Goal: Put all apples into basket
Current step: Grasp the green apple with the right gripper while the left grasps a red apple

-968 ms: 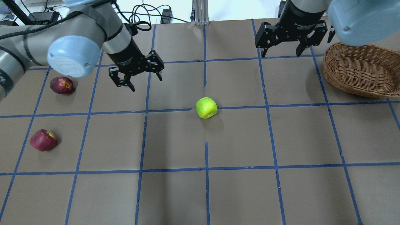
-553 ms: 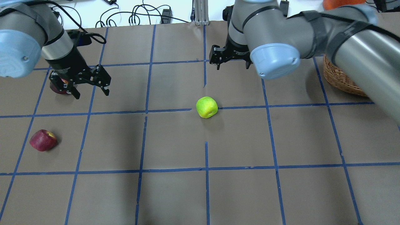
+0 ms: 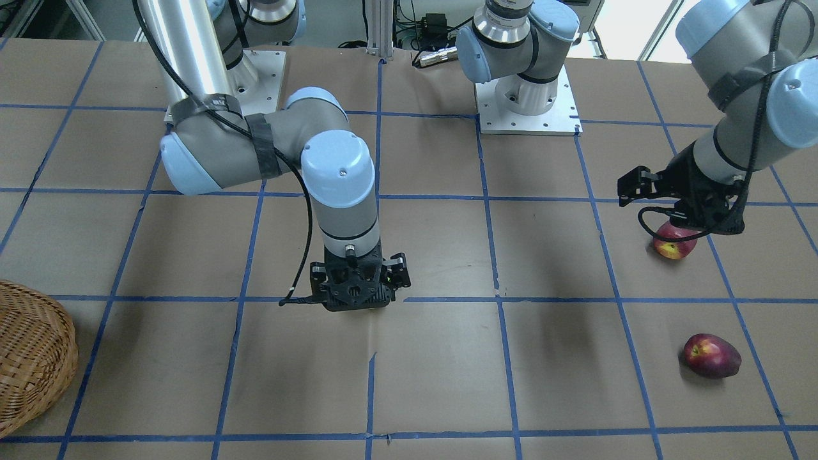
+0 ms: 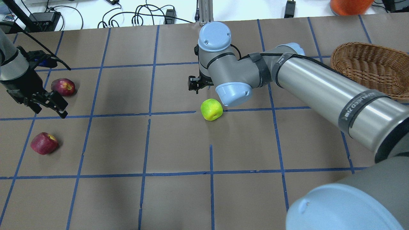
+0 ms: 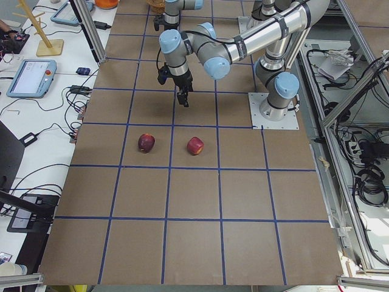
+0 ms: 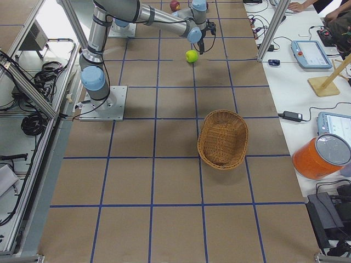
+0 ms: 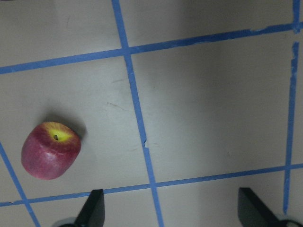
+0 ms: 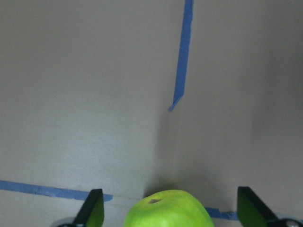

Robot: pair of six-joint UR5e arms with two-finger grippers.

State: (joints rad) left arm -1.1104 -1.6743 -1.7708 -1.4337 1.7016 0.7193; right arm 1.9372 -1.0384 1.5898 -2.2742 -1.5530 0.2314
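Note:
The yellow-green apple (image 4: 211, 109) sits at mid-table. My right gripper (image 8: 170, 213) hangs open over it, a fingertip (image 8: 92, 210) on either side in the right wrist view; from the front-facing camera the gripper (image 3: 358, 297) hides this apple. Two dark red apples lie at the left: the far one (image 4: 63, 87) and the near one (image 4: 44, 143). My left gripper (image 4: 48, 107) hovers open above the table between them. Its wrist view shows one red apple (image 7: 51, 150) left of the finger gap, untouched. The wicker basket (image 4: 367, 68) stands at the far right.
The table is brown paper with a blue tape grid (image 4: 211, 172). Cables and power bricks (image 4: 140, 19) lie beyond the far edge, and an orange container (image 4: 350, 5) stands behind the basket. My right arm's long link (image 4: 319, 92) reaches across the right half of the table.
My right arm has swung from the far middle to above the yellow-green apple. My left gripper has moved left and nearer, off the far red apple. Both stay open.

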